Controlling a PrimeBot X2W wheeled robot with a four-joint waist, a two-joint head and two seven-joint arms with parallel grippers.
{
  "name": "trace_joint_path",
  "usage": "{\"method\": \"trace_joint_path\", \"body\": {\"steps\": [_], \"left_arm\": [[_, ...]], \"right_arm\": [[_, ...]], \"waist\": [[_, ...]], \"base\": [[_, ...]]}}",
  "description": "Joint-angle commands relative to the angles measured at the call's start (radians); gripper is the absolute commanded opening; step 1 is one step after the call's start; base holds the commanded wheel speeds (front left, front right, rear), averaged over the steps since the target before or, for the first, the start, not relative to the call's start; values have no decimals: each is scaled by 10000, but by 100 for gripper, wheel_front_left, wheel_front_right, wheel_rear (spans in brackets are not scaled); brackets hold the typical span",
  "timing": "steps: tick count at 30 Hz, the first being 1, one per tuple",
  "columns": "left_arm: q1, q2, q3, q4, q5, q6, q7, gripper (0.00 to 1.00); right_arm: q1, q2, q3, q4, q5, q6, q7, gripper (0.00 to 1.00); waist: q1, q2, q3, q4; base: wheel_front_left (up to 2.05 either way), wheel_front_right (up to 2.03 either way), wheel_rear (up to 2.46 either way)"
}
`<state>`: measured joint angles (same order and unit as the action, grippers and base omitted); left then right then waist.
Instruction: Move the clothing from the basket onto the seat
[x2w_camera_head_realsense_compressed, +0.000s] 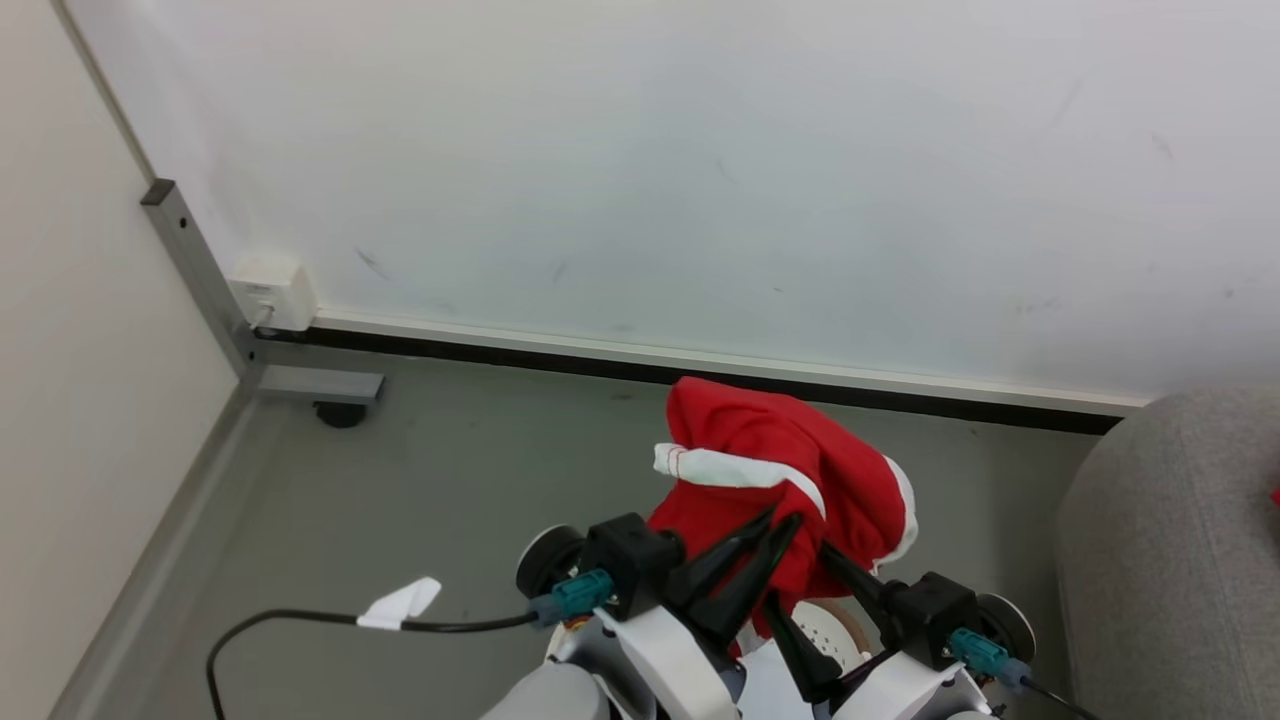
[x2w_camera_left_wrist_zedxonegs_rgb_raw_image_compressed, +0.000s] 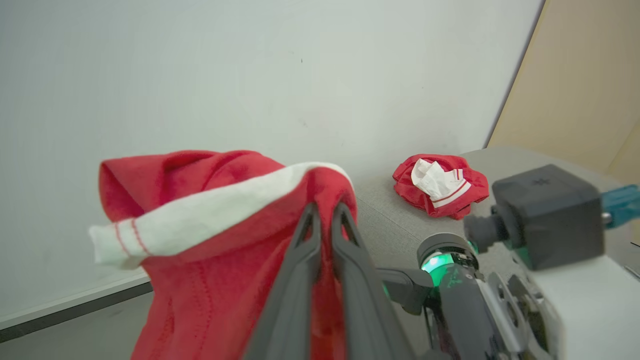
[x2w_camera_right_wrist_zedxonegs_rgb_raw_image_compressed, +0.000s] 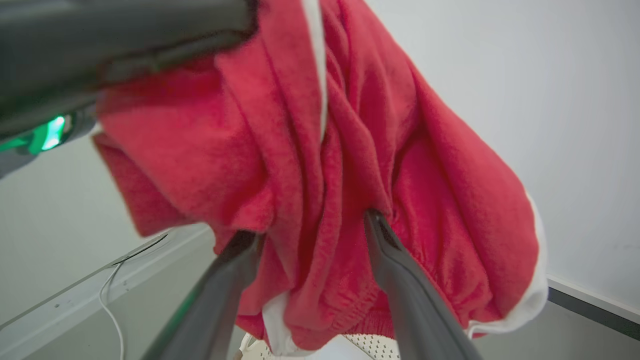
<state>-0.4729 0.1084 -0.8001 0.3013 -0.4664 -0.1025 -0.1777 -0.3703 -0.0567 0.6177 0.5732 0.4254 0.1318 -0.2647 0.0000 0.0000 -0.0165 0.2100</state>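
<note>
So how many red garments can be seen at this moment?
2. One garment hangs from the shut left gripper above the basket; the other garment lies crumpled on the seat. More may be hidden inside the basket.

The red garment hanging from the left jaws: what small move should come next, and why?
Probably close the right gripper on it, so the left can let go. The left jaws are shut on the garment, which hangs above the basket.

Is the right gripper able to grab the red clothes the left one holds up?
Probably yes: the right gripper is open, fingers either side of folds of the red garment that the left gripper pinches; nothing blocks it.
</note>
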Motion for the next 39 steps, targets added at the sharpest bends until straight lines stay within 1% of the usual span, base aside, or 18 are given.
{"method": "trace_joint_path", "body": {"steps": [1, 2, 3, 4, 5, 6, 11, 21, 32, 33, 34, 35, 39], "left_arm": [[115, -24, -77, -48, -62, -36, 9, 0], [135, -31, -125, -47, -69, -47, 17, 0], [154, -38, -170, -46, -75, -54, 22, 0], [173, -50, -216, -45, -86, -61, 28, 0], [184, -56, -253, -42, -99, -65, 35, 0], [194, -62, -277, -38, -117, -68, 35, 0], [227, 8, -271, 36, -225, -31, 30, 0], [160, 122, -191, -21, -263, 141, -69, 0], [83, 295, -102, -74, -176, 366, -139, 0], [68, 312, -102, -84, -143, 383, -155, 23], [64, 330, -84, -97, -121, 430, -175, 65], [61, 340, -45, -119, -115, 489, -195, 100], [12, 405, -12, -145, -61, 571, -270, 100]], "right_arm": [[-158, -33, 25, 172, 78, -23, 8, 100], [-171, -57, 39, 230, 95, -23, 6, 76], [-181, -77, 35, 270, 96, -23, 6, 48], [-181, -88, 40, 298, 115, -24, 8, 26], [-175, -102, 35, 321, 140, -24, 8, 7], [-171, -120, 28, 328, 168, -23, 8, 0], [-125, -245, 11, 206, 290, -24, 6, 0], [232, -432, -64, -65, 338, -24, 6, 0], [166, -544, -426, -602, 141, -23, 3, 0], [161, -567, -491, -675, 100, -24, 3, 0], [158, -584, -567, -749, 79, -24, 3, 0], [148, -606, -622, -815, 41, -24, 3, 0], [87, -741, -945, -1012, -147, -24, 5, 0]], "waist": [[0, 0, -34, 109], [0, 0, -42, 144], [0, 0, -51, 174], [0, 0, -60, 200], [0, 0, -70, 222], [0, 0, -79, 238], [0, 0, -108, 237], [0, 0, -49, 13], [0, 0, 153, -625], [0, 0, 172, -727], [0, 0, 193, -849], [0, 0, 227, -977], [0, 0, 312, -1527]], "base": [[0, 0, 0], [0, 0, 0], [0, 0, 0], [0, 0, 0], [0, 0, 0], [0, 0, 0], [0, 0, 0], [0, 0, 0], [0, 0, 0], [0, 0, 0], [0, 0, 0], [0, 0, 0], [0, 0, 0]]}}
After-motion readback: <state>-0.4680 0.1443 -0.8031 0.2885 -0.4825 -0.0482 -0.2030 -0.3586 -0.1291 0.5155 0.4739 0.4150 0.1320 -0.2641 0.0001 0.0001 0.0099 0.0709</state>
